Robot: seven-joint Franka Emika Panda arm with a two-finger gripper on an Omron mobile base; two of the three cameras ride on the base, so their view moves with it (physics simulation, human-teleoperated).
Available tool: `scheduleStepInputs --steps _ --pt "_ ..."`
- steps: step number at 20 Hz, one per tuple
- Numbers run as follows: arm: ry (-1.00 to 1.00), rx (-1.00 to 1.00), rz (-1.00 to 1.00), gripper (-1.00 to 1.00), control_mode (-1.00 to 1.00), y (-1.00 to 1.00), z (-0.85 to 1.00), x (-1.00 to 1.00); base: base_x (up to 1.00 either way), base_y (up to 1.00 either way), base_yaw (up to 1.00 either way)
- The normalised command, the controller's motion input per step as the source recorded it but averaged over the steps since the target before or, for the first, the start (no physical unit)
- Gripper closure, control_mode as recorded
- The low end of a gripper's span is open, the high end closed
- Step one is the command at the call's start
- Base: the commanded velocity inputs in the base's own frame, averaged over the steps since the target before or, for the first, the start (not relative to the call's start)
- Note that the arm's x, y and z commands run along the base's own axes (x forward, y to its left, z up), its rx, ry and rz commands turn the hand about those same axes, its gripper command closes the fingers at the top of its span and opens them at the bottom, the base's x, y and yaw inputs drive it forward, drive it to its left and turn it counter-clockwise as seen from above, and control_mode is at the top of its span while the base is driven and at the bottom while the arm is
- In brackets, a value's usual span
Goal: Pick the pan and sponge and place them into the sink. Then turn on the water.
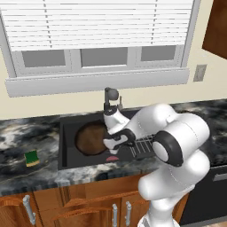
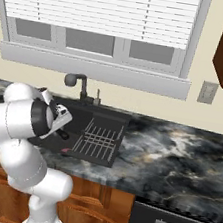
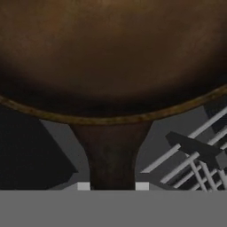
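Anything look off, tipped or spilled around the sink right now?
Nothing stands out. The pan sits in the sink beside the wire rack, with the claw at its handle. The sponge lies on the counter, left of the basin. No water runs from the faucet.

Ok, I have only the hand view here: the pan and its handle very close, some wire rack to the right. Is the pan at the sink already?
Observer: Yes. In the left base view the pan is within the left section of the sink, beside the wire rack. I cannot tell whether it rests on the bottom.
Operator: And where is the sponge?
Observer: The sponge lies on the counter, left of the sink, apart from the basin.
Operator: Is water running?
Observer: No stream falls from the faucet.
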Motion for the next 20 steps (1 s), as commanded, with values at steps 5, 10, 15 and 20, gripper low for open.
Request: scheduleStepInputs --steps 5,10,15,20 --pt "-0.05 -0.05 0.0 1.0 -1.0 0.19 -0.26 0.27 0.0 0.0 0.0" --pt "-0.05 -0.02 0.0 1.0 -1.0 0.17 -0.29 0.25 0.0 0.0 0.0" --pt "-0.07 -0.02 0.0 1.0 -1.0 0.14 -0.25 0.27 0.0 0.0 0.0" --pt "-0.08 -0.03 0.0 1.0 -1.0 0.09 -0.22 0.3 0.0 0.0 0.0"
